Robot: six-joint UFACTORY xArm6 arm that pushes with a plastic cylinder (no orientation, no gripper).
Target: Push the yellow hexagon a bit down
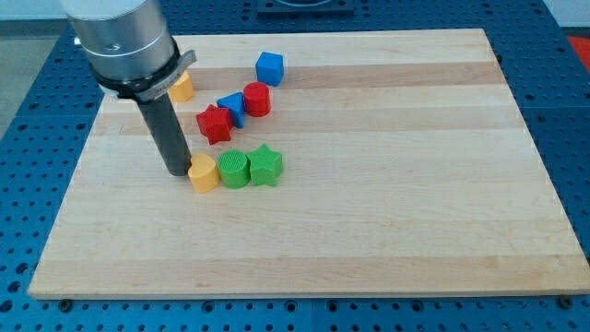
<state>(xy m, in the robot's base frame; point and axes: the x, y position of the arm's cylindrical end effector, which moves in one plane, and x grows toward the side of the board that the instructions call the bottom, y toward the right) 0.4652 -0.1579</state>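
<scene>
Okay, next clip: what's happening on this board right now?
My tip sits against the upper-left side of the yellow heart. The heart touches a green cylinder, with a green star beside that. Red and blue blocks cluster above, untouched; another yellow block lies partly behind the arm.

Silver cylindrical arm housing, straight dark rod (pixel 171 138).

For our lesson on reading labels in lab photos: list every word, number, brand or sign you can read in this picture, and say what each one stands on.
None: no readable word, number, brand or sign shows anywhere.
The wooden board is bare wood.
The yellow heart, the green blocks and the blue cube carry no marks.
The metal arm housing above my tip shows no label.
</scene>
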